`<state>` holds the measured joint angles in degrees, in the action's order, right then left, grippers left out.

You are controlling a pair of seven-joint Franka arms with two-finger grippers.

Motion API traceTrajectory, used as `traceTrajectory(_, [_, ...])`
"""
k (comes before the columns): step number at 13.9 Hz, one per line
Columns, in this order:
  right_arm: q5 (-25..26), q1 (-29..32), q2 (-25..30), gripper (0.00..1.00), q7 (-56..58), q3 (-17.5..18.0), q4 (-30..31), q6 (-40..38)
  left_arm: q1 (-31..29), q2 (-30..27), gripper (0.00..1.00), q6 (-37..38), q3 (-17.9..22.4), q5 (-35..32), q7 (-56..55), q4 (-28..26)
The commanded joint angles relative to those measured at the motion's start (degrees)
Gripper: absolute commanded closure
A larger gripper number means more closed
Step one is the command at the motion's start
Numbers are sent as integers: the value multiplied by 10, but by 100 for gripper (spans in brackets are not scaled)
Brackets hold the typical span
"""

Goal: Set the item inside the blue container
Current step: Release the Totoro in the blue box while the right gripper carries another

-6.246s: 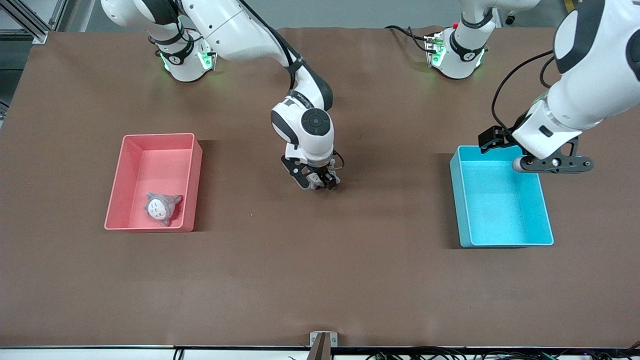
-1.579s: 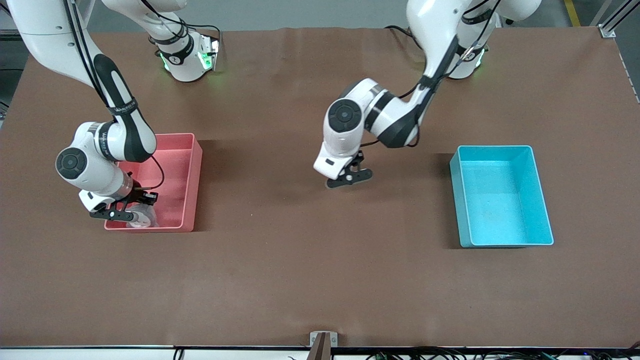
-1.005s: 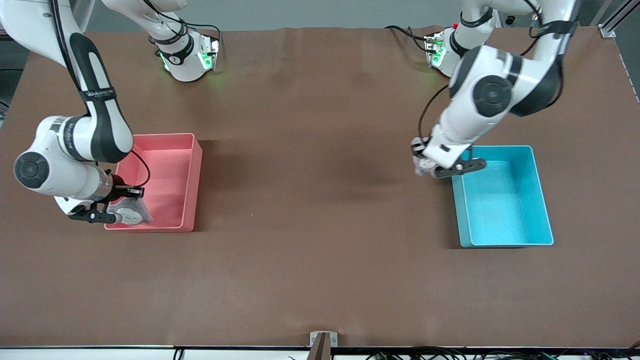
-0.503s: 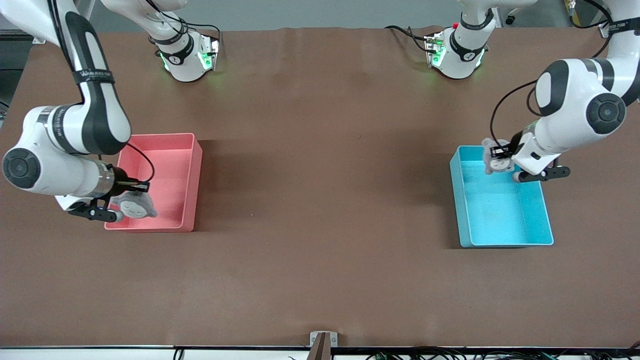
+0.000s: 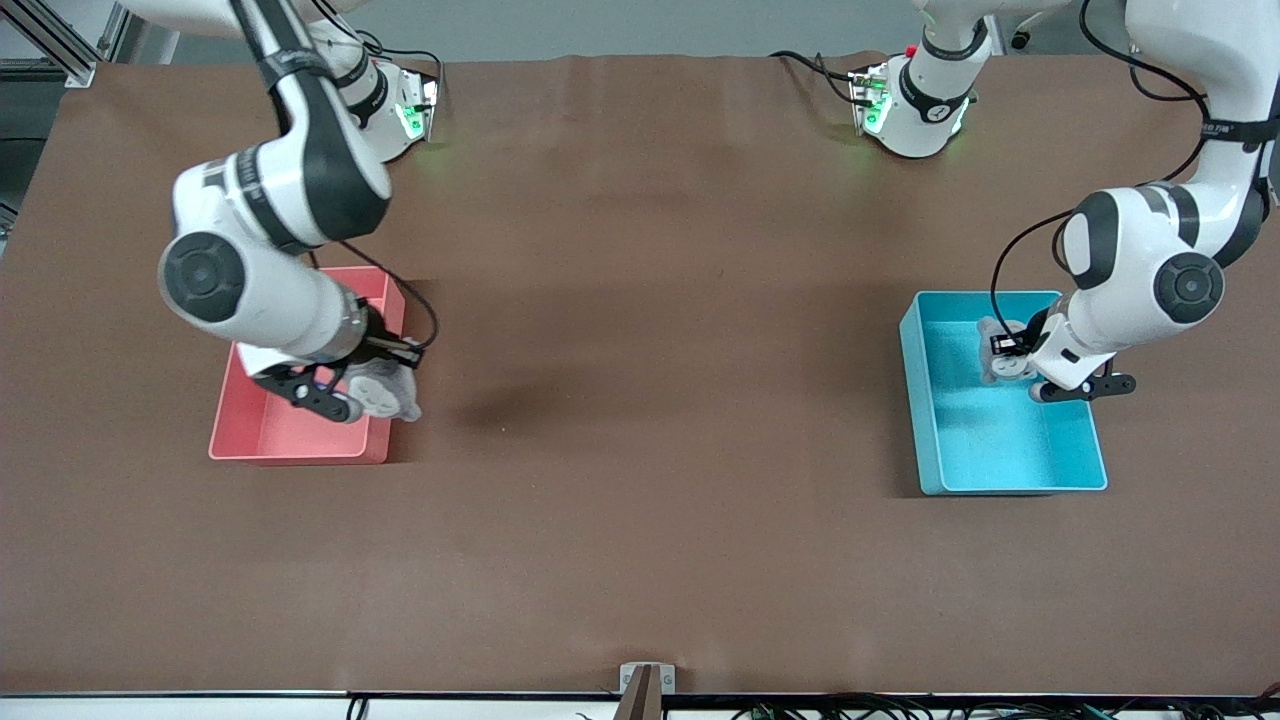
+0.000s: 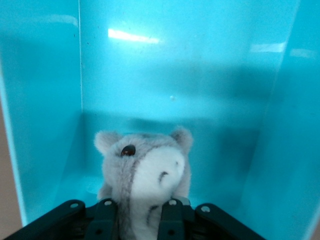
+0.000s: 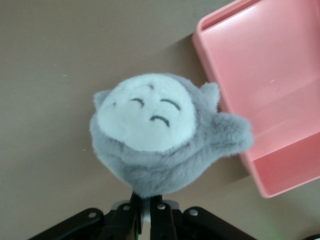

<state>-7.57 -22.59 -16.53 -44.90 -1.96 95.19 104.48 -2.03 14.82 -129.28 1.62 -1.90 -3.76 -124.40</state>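
Left claw [image 5: 1012,362] gripped a grey plush [image 6: 145,172] low inside the blue container [image 5: 1000,475], frame right. Right claw [image 5: 372,392] pinched another plush [image 7: 160,130] over pink bin [image 5: 290,445]'s rim. Risk: late release drags the toy out.

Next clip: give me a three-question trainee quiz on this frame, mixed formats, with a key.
1. True or false: the left gripper holds a grey plush hamster over the blue container.
2. The right gripper holds its round grey plush over: A) the middle of the pink bin; B) that bin's edge toward the left arm's end; C) the blue container.
3. Fill in: both grippers are ____ on toys.

Key: 1 true; 2 B; 3 shut.
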Motion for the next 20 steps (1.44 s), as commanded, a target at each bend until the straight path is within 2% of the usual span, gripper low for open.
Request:
traceTrajectory(1, [-5, -61, -19, 100, -111, -7, -8, 52, -10, 22, 91, -7, -7, -11, 7, 5])
traceTrajectory(6, [4, -154, -103, 100, -268, -8, -23, 171, -10, 65, 82, -47, -7, -10, 7, 5])
traceTrajectory(7, [4, -166, -124, 100, -300, -9, -44, 178, -10, 67, 72, -48, -7, -10, 7, 5])
traceTrajectory(8, [5, -179, -152, 100, -333, -9, -73, 179, -10, 65, 42, -48, -7, -10, 8, 5])
traceTrajectory(9, [7, -192, -180, 100, -358, -9, -103, 180, -9, 59, 8, -43, -8, -10, 18, 6])
traceTrajectory(10, [11, -205, -210, 100, -385, -9, -136, 180, -9, 50, 0, -34, -8, -10, 34, 9])
traceTrajectory(12, [30, -223, -254, 100, -435, -10, -178, 184, -9, 28, 0, 7, -12, -10, 38, 21])
traceTrajectory(16, [41, -257, -295, 100, -490, -11, -192, 252, -8, -29, 0, 124, -36, -4, 37, 57])
traceTrajectory(18, [42, -272, -321, 100, -511, -14, -221, 263, -7, -47, 0, 179, -53, -3, 35, 73])
traceTrajectory(20, [56, -283, -343, 100, -526, -14, -246, 264, -8, -56, 0, 189, -66, -2, 32, 72])
